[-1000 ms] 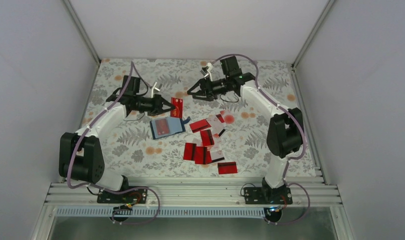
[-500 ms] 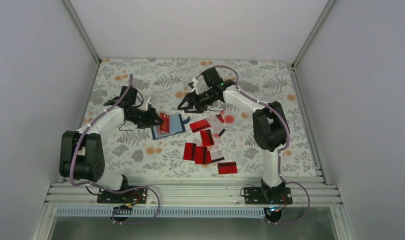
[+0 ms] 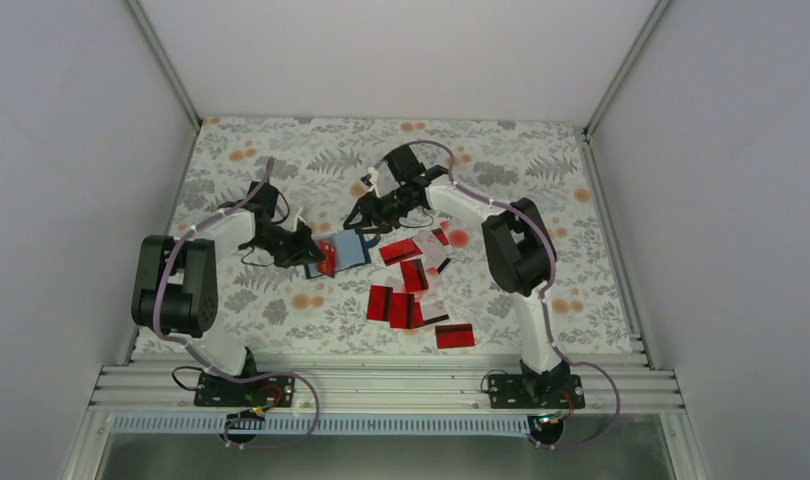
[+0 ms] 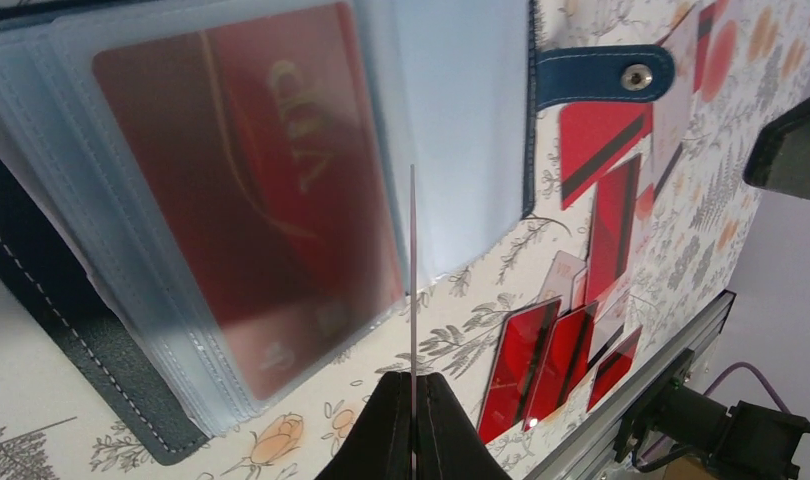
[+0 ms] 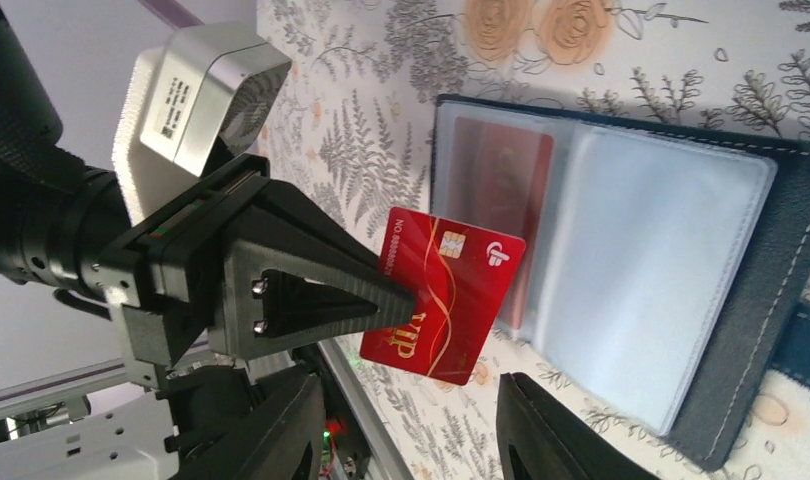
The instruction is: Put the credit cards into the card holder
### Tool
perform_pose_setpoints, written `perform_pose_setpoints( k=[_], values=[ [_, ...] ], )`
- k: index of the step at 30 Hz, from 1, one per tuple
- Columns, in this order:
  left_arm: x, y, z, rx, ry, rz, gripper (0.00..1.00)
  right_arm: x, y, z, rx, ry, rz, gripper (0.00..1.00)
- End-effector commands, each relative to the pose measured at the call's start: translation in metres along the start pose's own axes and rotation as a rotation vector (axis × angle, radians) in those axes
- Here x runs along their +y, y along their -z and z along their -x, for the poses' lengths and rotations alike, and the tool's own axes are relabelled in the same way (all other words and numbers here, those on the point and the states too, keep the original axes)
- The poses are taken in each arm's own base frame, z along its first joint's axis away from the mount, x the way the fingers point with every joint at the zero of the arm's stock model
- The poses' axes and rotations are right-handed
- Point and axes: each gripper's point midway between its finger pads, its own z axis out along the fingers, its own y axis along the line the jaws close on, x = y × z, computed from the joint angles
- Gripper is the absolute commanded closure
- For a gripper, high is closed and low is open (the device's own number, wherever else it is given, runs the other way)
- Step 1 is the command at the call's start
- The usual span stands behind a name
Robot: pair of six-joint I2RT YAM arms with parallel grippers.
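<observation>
The navy card holder (image 3: 349, 250) lies open on the floral table, its clear sleeves showing, with one red card in a sleeve (image 4: 251, 190). My left gripper (image 3: 319, 252) is shut on a red credit card (image 5: 446, 295), held on edge at the holder's left side; in the left wrist view the card shows as a thin line (image 4: 412, 270). My right gripper (image 3: 359, 222) is open and empty, just above the holder's far edge. Several red and white cards (image 3: 413, 290) lie loose to the right of the holder. The holder's snap tab (image 4: 601, 75) points toward them.
The metal rail (image 3: 381, 385) runs along the table's near edge. White walls enclose the left, back and right sides. The two grippers are close together over the holder.
My left gripper has come down and slightly left with the red card to the holder's left edge. My right gripper has swung left and down toward the holder's far side.
</observation>
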Motion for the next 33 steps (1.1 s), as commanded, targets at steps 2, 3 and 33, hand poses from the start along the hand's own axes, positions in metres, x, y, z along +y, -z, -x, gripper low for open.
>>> perform_pose_setpoints(
  k=[2,3,33],
  values=[
    [0.005,-0.007,0.003,0.024,-0.004,-0.018,0.98,-0.011,-0.016,0.01,-0.006,-0.003,-0.019,0.56],
    [0.005,-0.008,0.004,0.026,-0.006,-0.024,0.98,-0.014,-0.018,0.01,-0.003,-0.009,-0.023,0.57],
    [0.008,-0.022,0.013,0.053,0.023,-0.072,0.98,-0.084,-0.05,-0.012,0.085,-0.076,-0.108,0.62]
  ],
)
